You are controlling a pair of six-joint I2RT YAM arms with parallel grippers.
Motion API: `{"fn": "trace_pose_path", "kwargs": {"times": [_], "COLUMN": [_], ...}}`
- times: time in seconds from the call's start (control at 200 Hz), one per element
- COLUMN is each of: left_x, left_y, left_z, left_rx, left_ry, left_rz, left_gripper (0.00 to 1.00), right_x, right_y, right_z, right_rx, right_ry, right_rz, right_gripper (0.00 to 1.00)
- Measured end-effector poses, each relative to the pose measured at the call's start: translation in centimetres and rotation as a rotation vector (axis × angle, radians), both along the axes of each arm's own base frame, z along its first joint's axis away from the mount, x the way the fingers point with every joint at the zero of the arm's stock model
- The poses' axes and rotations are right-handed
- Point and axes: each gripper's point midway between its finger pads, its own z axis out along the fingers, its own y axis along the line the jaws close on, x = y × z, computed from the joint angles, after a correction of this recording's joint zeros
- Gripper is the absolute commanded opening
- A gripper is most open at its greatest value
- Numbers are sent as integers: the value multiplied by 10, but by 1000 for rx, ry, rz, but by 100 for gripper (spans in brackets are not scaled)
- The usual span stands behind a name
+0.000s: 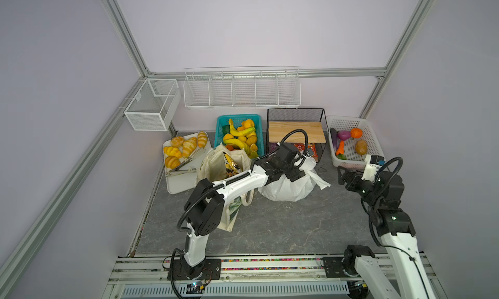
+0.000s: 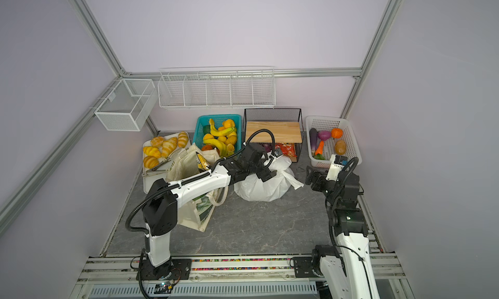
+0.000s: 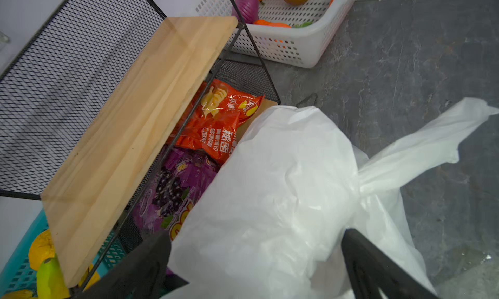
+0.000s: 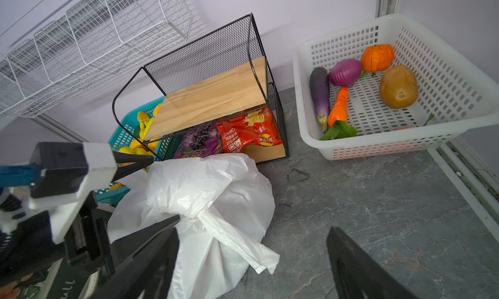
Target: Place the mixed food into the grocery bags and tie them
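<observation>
mid-table in both top views, the tied plastic carrier bag [image 1: 286,188] is overhung by the wide-spread left gripper [image 1: 294,174]. by the left wrist view, nothing is pinched. by the right wrist view, the right gripper [image 4: 252,243] is spread, empty; tying the canvas tote [image 1: 213,162] is judged next.

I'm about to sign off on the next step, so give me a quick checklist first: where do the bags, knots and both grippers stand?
1. White plastic bag knotted: ok, knot visible.
2. Left gripper open over it: ok.
3. Right gripper open, off to the side: ok.
4. Canvas tote tied: not ok, strap hangs loose.
5. Zigzag snack bag in tote: ok, top sticking out.
6. Plastic bag's contents: cannot tell.
</observation>
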Motion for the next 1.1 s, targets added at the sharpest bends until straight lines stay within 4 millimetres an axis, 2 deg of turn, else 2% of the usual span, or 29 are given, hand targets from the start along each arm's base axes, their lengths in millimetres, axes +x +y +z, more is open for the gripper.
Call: {"fn": "trace_pose_path", "kwargs": {"times": [0.27, 0.35, 0.415, 0.565, 0.74, 0.87, 0.96, 1.1], "left_x": [6, 5, 4, 1, -4, -12, -19, -36], "left_y": [-8, -8, -8, -4, -1, 0, 0, 9], "left_z": [-32, -43, -51, -69, -73, -65, -47, -2], "left_rx": [91, 120, 139, 182, 184, 157, 115, 16], "left_ry": [50, 75, 93, 136, 178, 218, 234, 241], "left_rz": [-14, -19, -20, -19, -5, -9, -18, -34], "left_gripper": [100, 95, 87, 61, 26, 3, 0, 0], "right_x": [3, 4, 5, 6, 6, 3, 1, -4], "right_y": [0, 0, 0, 0, 0, 0, -1, -3], "right_z": [-9, -13, -16, -18, -18, -16, -11, -4], "right_rx": [-5, -5, -4, -3, -2, -4, -5, -11], "right_ry": [31, 45, 53, 59, 60, 50, 30, 4], "right_rz": [3, 4, 5, 7, 6, 2, -5, -19], "right_gripper": [89, 89, 89, 89, 89, 89, 89, 89]}}
